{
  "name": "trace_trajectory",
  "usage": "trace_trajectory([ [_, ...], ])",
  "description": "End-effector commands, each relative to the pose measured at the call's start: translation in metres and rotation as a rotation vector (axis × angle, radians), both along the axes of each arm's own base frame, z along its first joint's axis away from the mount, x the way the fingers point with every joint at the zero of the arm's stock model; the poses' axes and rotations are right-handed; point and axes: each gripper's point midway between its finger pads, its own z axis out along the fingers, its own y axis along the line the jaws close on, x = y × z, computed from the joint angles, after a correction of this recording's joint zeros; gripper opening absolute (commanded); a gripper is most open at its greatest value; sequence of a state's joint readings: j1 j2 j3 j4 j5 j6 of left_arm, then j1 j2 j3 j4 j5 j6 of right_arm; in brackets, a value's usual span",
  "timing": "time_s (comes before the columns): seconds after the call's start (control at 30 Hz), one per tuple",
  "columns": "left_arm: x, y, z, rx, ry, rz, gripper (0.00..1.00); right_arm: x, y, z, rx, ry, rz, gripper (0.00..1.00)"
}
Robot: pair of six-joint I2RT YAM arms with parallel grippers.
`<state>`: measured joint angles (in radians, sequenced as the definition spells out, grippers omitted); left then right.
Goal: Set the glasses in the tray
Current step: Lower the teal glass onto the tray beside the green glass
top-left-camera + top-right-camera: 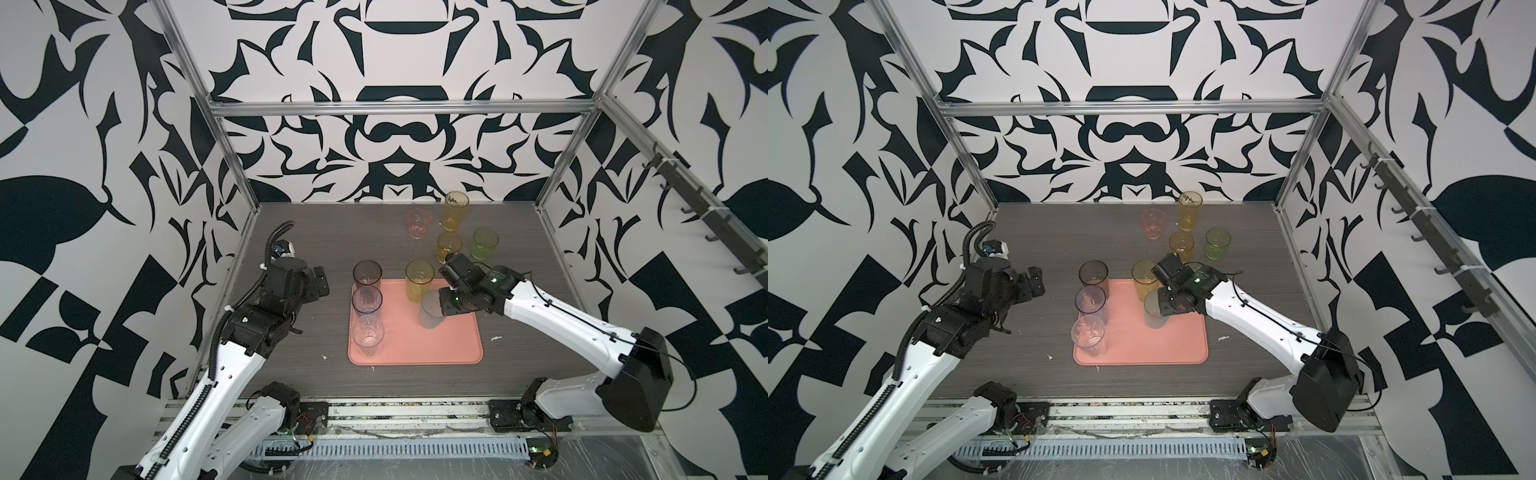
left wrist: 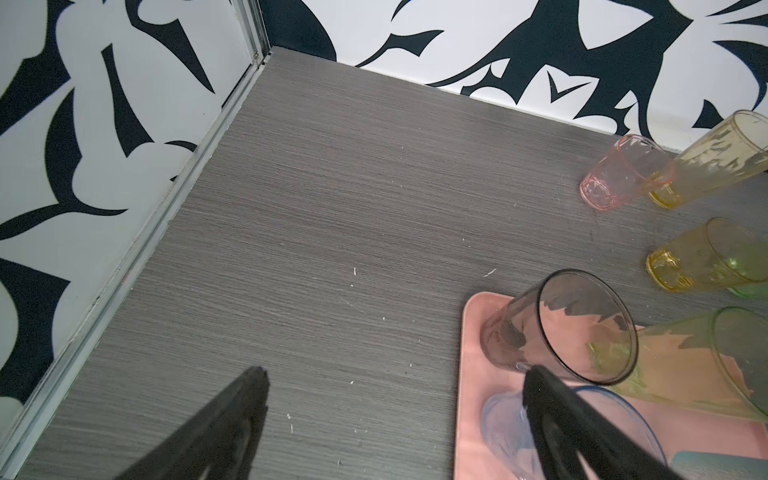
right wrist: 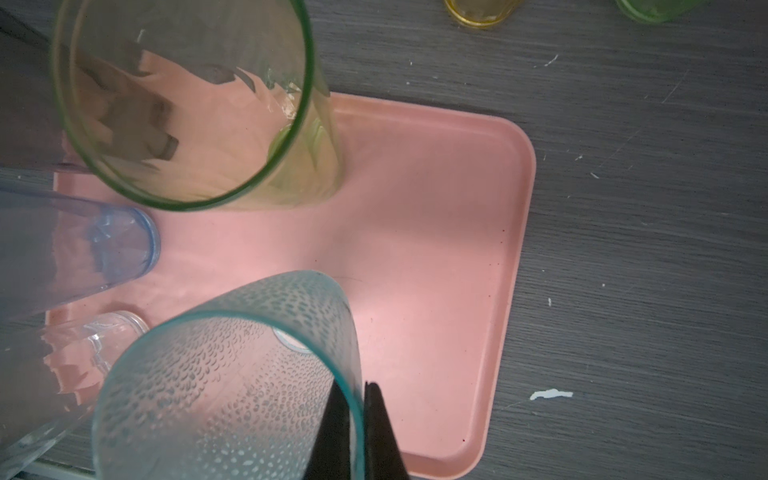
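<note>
Because its wall is pinched, one finger inside, by the right end effector (image 3: pixel 358 392), the teal tumbler (image 3: pixel 232 374) is held mouth-up over the salmon tray (image 1: pixel 436 345), centre frame. Left end effector (image 1: pixel 319 283): wide, empty, parked frame left, likely to leave room.

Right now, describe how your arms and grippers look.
The left arm and right arm have smooth white shells with black joints. A ribbed black hose runs along the left one; a thin black wire along the right. The left gripper and right gripper each have two tapered black fingers.
</note>
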<state>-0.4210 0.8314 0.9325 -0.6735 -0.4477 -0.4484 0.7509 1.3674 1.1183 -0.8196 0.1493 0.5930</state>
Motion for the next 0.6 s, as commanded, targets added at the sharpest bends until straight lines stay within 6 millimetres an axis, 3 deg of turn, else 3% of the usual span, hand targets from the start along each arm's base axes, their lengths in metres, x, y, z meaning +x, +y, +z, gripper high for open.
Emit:
trace_trajectory([
  [0.0, -0.001, 0.0, -0.005, -0.006, 0.006, 0.002, 0.99, 0.007, 0.007, 0.004, 0.025, -0.033, -0.025, 0.0],
  [0.57, 0.0, -0.001, -0.007, -0.009, 0.008, -0.002, 0.99, 0.01, 0.025, -0.005, 0.006, -0.019, -0.003, 0.0],
])
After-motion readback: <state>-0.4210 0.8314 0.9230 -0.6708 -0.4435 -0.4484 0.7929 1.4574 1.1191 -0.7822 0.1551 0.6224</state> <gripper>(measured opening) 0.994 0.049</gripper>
